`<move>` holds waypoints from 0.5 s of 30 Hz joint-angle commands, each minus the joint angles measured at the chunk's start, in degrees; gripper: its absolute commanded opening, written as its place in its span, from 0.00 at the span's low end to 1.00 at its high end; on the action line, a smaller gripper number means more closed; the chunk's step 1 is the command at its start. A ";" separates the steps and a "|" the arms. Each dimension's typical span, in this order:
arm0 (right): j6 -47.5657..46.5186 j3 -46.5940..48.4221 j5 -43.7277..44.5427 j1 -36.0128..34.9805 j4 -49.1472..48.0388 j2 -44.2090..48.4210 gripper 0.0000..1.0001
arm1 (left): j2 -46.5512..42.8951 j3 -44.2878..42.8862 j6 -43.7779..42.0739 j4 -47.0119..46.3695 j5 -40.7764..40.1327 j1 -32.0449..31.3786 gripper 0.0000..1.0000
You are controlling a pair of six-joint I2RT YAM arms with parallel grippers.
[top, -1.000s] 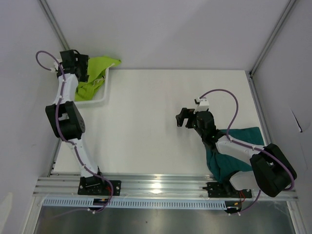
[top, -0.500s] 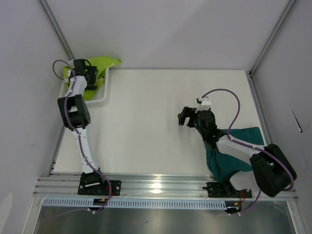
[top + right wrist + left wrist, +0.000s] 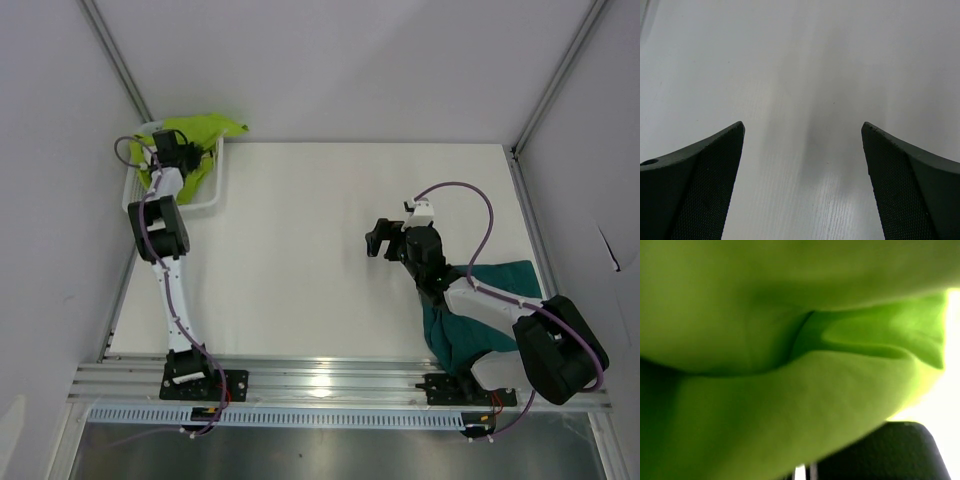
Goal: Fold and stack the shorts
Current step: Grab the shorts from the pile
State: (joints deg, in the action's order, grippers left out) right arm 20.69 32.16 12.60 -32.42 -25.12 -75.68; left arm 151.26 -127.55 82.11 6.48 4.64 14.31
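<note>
Desk (image 3: 320, 250): white, bare across its middle.

Right arm (image 3: 480, 305): we see it lying low from the near right corner toward the centre, a purple cable looping above it. Left arm (image 3: 160, 230): stretched along the left edge, reaching to the far left corner.

Dark teal shorts (image 3: 505, 275): bunched at the near right corner, close to the right edge. The right arm lies across them and hides part of the cloth. We cannot make out a drawstring from above.

Lime shorts (image 3: 215, 128): crumpled in the white basket (image 3: 200, 207) at the far left corner, one flap hanging over its far rim. The two pairs lie well apart, at opposite sides of the desk.

Left gripper (image 3: 170, 150): down inside the basket, against the lime cloth. In its wrist view we see the fabric (image 3: 790, 390) filling almost the whole frame, blurred and very close, with only a dark edge of one finger (image 3: 890, 450) at the bottom. Its jaws are closed.

Right gripper (image 3: 378, 238): right of the desk's centre, clear of the teal shorts. Its wrist view shows the jaws wide apart (image 3: 802, 175), with only bare desk between them.
</note>
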 commanded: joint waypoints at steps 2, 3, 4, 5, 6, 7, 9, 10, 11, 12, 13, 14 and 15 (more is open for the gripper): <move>-1.44 1.41 0.58 0.26 -1.77 0.54 0.99 | -2.54 -0.35 -1.68 -9.28 0.72 1.16 0.00; -1.35 1.41 0.32 0.26 -1.86 0.36 1.00 | -3.42 0.36 -2.73 -9.64 0.72 0.99 0.00; -1.44 1.59 0.15 0.26 -1.77 0.10 1.00 | -4.21 0.02 -5.18 -9.12 0.80 0.81 0.00; -1.44 1.76 -0.20 0.26 -1.60 0.01 0.99 | -5.79 0.19 -5.98 -7.73 1.15 0.38 0.00; -1.53 1.94 -0.47 0.26 -1.51 -0.17 0.99 | -6.93 1.93 -6.60 -7.97 1.50 0.20 0.00; -1.44 1.94 -0.65 0.26 -1.51 -0.08 0.99 | -9.64 2.99 -7.13 -8.24 2.20 -0.24 0.00; -1.53 1.68 -0.82 0.17 -1.68 0.18 1.00 | -12.90 8.85 -7.13 -9.81 2.65 -0.59 0.00; -1.61 1.59 -0.82 0.17 -1.86 0.18 0.99 | -14.66 10.72 -7.40 -10.52 2.74 -1.03 0.00; -1.62 1.67 -1.08 0.17 -1.77 0.09 0.99 | -18.16 13.35 -7.57 -10.78 2.56 -1.21 0.00; -1.62 1.85 -1.09 0.17 -1.77 -0.17 0.99 | -19.93 15.90 -7.84 -11.31 2.56 -1.56 0.00; -1.70 1.85 -1.35 0.17 -1.77 -0.26 1.00 | -21.78 17.32 -8.10 -11.92 2.65 -2.00 0.00; -1.70 1.94 -1.44 0.08 -1.77 -0.34 0.99 | -23.63 20.46 -8.01 -12.80 2.82 -2.17 0.00; -1.70 2.03 -1.61 0.17 -1.86 -0.61 0.99 | -27.21 23.19 -8.01 -14.46 2.74 -2.52 0.00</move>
State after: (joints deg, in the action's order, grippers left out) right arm 20.27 32.18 11.16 -32.38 -25.12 -75.77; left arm 136.00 -109.01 76.16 -0.82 6.28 13.41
